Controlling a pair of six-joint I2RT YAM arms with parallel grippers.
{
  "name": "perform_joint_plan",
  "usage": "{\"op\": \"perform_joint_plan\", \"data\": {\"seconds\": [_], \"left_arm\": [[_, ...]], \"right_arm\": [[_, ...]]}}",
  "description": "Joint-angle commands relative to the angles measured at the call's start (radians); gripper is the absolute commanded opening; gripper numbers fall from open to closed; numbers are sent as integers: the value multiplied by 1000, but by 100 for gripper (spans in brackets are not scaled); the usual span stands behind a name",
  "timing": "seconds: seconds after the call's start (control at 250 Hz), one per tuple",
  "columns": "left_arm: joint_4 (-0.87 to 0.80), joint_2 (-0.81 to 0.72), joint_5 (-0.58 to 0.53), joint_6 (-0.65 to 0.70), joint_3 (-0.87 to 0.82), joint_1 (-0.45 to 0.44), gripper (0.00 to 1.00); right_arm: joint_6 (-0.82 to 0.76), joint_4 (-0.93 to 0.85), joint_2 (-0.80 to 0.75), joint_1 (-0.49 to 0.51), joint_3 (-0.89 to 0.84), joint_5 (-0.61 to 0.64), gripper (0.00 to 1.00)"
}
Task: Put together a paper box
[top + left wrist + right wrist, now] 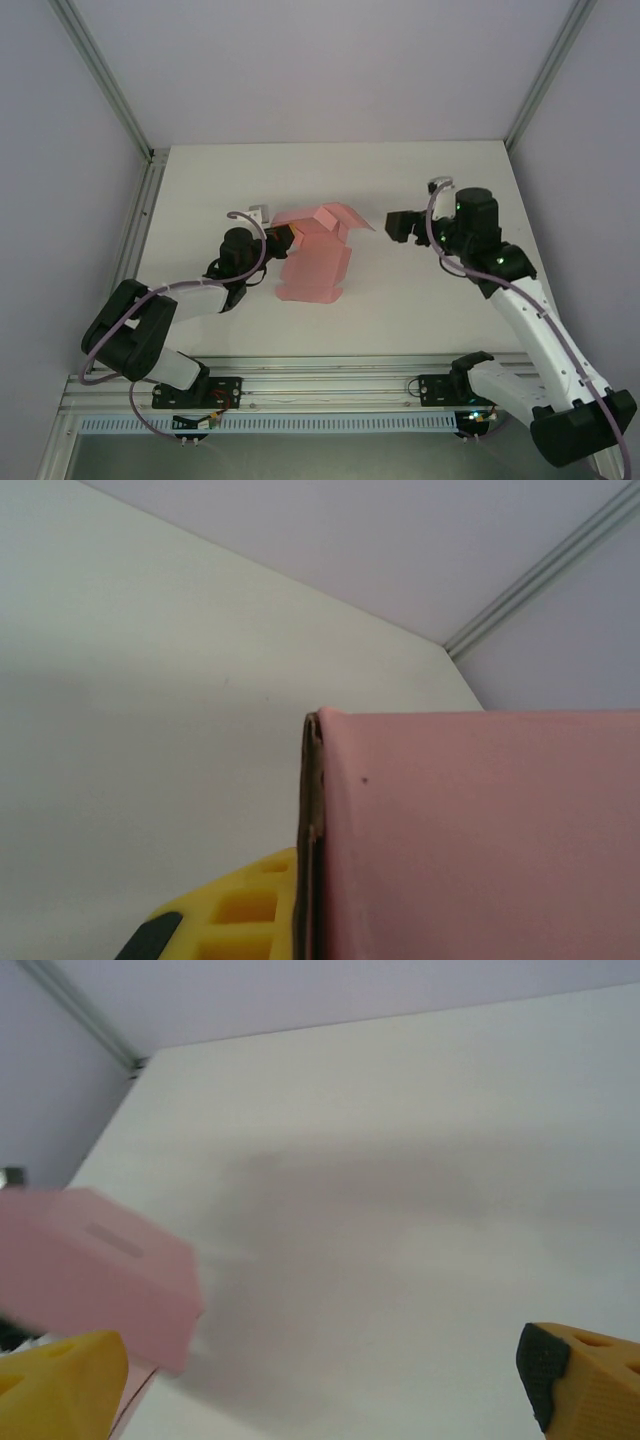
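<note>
The pale pink paper box [315,262] lies partly folded on the white table, with a raised flap at its far end. My left gripper [283,241] is shut on the box's left edge. In the left wrist view the pink card [480,830] stands edge-on against my yellow finger [225,910], and the other finger is hidden behind the card. My right gripper [402,227] hangs open just right of the flap, apart from it. In the right wrist view its yellow fingers [60,1380] stand wide apart with bare table between them, and the box [100,1270] is at the left.
The white table [430,180] is walled by pale panels with aluminium frame posts [105,85] at the back corners. A metal rail [330,395] runs along the near edge, where both arm bases are bolted.
</note>
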Motion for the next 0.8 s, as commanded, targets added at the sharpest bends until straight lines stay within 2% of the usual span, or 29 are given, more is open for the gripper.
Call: {"op": "perform_joint_plan", "data": {"seconds": [0.0, 0.076, 0.216, 0.403, 0.459, 0.599, 0.795], "left_arm": [[13, -35, 46, 32, -13, 3, 0], [11, -32, 63, 31, -10, 3, 0], [17, -28, 80, 31, -8, 3, 0], [24, -22, 95, 30, -6, 3, 0], [21, -19, 90, 24, -3, 3, 0], [17, -10, 65, 14, 6, 4, 0], [-34, -6, 28, 5, 29, 3, 0]], "right_arm": [[-101, -136, 72, -46, 93, -40, 98], [-156, -149, 137, -49, 139, -107, 92], [-288, -121, 228, -49, 174, -334, 83], [-335, -102, 336, -48, 222, -467, 72], [-348, -114, 365, -41, 237, -514, 72], [-440, -158, 428, 3, 251, -512, 72], [-452, -182, 495, 25, 275, -518, 72]]}}
